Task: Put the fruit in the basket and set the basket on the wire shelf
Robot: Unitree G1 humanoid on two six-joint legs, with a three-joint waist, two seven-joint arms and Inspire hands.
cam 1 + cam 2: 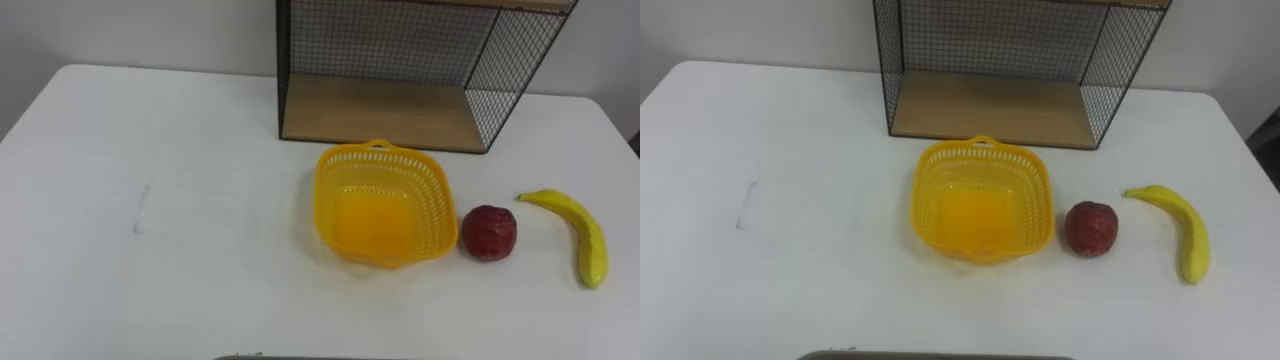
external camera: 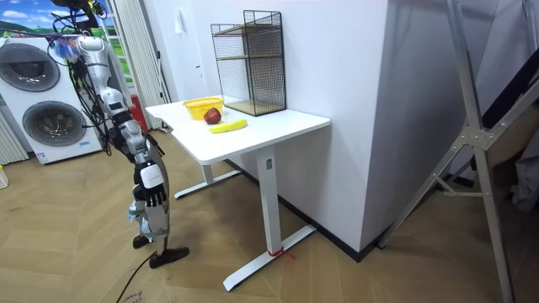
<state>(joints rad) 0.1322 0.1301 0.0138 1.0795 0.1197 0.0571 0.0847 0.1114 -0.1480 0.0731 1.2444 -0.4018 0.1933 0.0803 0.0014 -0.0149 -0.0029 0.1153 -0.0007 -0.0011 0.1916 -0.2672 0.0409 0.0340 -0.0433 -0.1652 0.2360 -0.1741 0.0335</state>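
Observation:
A yellow plastic basket (image 1: 436, 200) stands upright on the white table (image 1: 150, 130), with nothing inside it. Just to its right lies a red apple (image 1: 489, 232), and further right a yellow banana (image 1: 585, 235). Behind the basket, at the table's far edge, stands the black wire shelf (image 1: 380, 110) with a bare wooden bottom board. In the room view I stand at the table's long front side, facing the shelf (image 2: 250, 63). My right hand (image 2: 150, 195) hangs down at my side, below the tabletop and away from the fruit.
A faint grey mark (image 1: 142, 208) lies on the table left of the basket. Washing machines (image 2: 34, 93) stand behind me at the room view's left. A metal stand (image 2: 472, 143) leans at the room view's right.

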